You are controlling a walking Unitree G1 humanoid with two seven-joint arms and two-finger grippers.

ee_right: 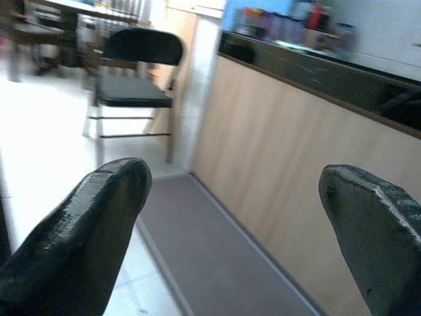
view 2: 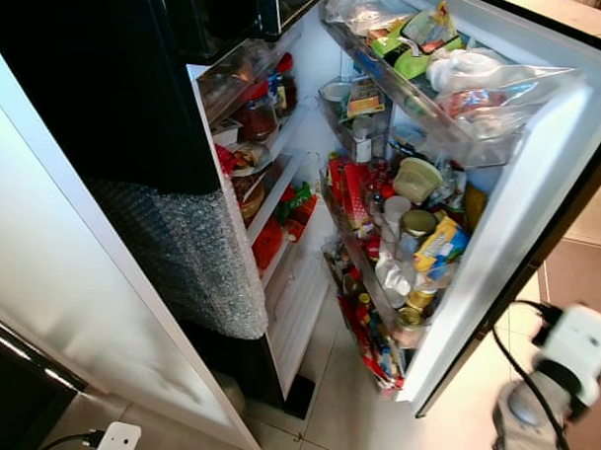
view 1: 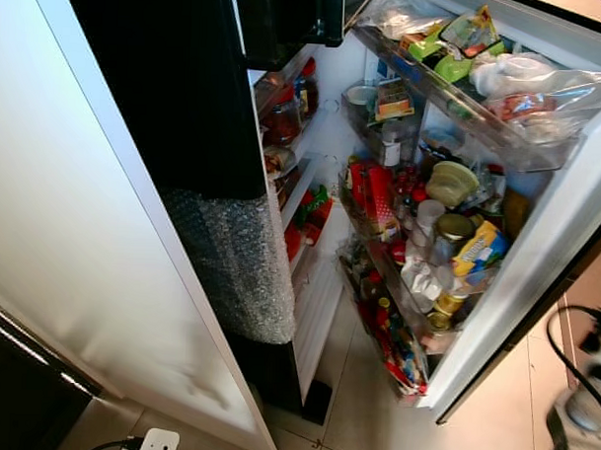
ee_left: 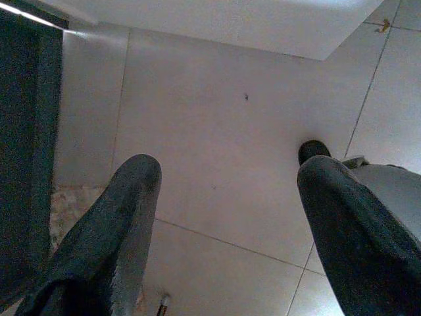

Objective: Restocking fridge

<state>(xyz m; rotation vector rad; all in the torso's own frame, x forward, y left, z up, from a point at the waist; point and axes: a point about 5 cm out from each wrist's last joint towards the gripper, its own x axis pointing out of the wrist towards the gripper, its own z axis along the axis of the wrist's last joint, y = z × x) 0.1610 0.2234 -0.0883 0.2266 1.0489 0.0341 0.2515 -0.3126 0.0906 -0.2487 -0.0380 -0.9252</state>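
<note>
Pale floor tiles (ee_left: 217, 151) lie under the idle left hand (ee_left: 223, 197), its fingers apart and empty.
Right hand (ee_right: 230, 217) hangs spread toward a wooden cabinet side (ee_right: 283, 164); upper right, the open white fridge door (view 1: 537, 243) exposes crammed door shelves (view 1: 407, 278), leaving little room for restocking.

The fridge door (view 1: 535, 283) is standing wide open to the right of the fridge body (view 1: 177, 92), its inner racks facing left toward the interior shelves (view 1: 294, 136). Plastic bags (view 1: 522, 95) are lying in the top door rack. Below that rack, a lidded tub (view 1: 450, 181) is sitting beside jars (view 1: 453, 228), with a snack packet (view 1: 477, 249) just in front of them. Cartons (view 1: 373, 193) are standing in the rack left of the jars. Bubble wrap (view 1: 235, 257) is hanging down the fridge body's front edge, left of the shelves. The left arm (view 1: 158, 443) is hanging over the tiled floor (view 1: 363, 425) below the fridge body.
</note>
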